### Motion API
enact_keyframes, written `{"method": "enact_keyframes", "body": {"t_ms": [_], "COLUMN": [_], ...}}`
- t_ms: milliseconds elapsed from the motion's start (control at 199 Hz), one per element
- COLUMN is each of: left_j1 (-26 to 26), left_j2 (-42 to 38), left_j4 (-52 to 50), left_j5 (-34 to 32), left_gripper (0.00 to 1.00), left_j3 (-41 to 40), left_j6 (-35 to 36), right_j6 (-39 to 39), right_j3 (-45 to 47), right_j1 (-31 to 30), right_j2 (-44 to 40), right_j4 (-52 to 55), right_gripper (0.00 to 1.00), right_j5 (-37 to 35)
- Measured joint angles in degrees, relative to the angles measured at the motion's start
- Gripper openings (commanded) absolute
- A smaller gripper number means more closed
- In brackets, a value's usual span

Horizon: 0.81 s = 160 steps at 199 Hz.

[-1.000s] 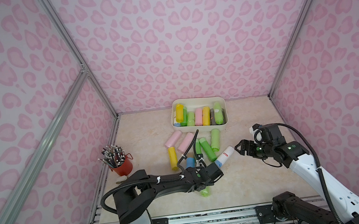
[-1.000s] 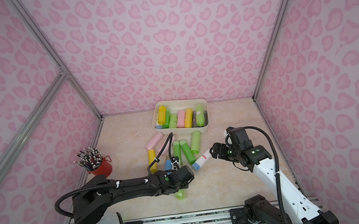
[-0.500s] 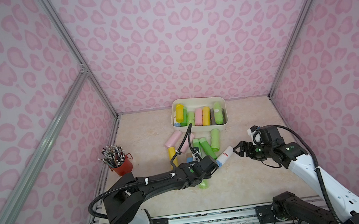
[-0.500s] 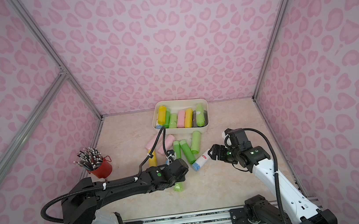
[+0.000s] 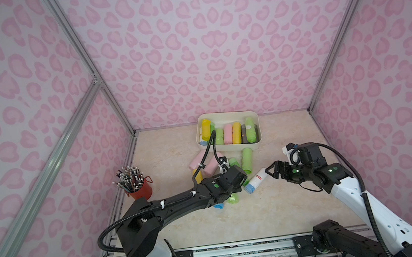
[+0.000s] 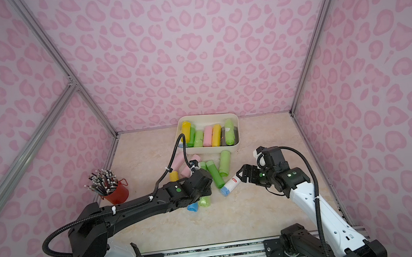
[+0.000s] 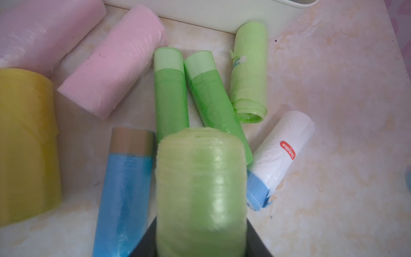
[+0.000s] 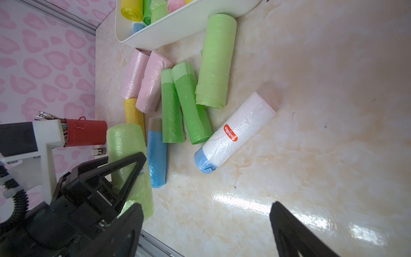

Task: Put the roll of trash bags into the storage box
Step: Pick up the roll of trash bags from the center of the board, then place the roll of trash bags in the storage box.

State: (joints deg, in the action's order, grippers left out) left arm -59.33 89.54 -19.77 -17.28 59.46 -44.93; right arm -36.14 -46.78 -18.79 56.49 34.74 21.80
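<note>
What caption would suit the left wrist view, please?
Left gripper holds a pale green roll, scattered rolls and the storage box beyond.

One legible mark only: a red oval label with white lettering, apparently "sodolike", on the white roll with the blue end. Same lettering in the left wrist view, turned sideways. In both top views, lower half of the frame and right of centre, just a red speck, too small to read. On a light green roll, a pale sticker with faint bluish marks, illegible.
</note>
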Motion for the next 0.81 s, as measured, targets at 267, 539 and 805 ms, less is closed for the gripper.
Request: {"method": "enact_keyframes", "body": {"t_ms": [267,539,805], "left_j1": [0.07,2.49,6.49], "left_j2": [0.26,0.68,2.73], "left_j4": [0.94,3.91,5.35], "left_j5": [0.00,0.85,3.54], "left_gripper": [0.34,0.34,0.33], "left_j3": [0.11,2.08,6.40], "left_j6": [-0.04,0.70,4.46], "right_j6": [0.48,-0.55,-1.46], "right_j3": [0.66,0.90,-2.32], "right_j1": [0.00,-0.02,-0.02], "right_j2": [0.26,1.03,2.75], "right_j4": [-1.84,-3.93,-5.27], "right_gripper": [0.91,0.91,0.91], "right_j5": [1.62,4.13,5.38]}}
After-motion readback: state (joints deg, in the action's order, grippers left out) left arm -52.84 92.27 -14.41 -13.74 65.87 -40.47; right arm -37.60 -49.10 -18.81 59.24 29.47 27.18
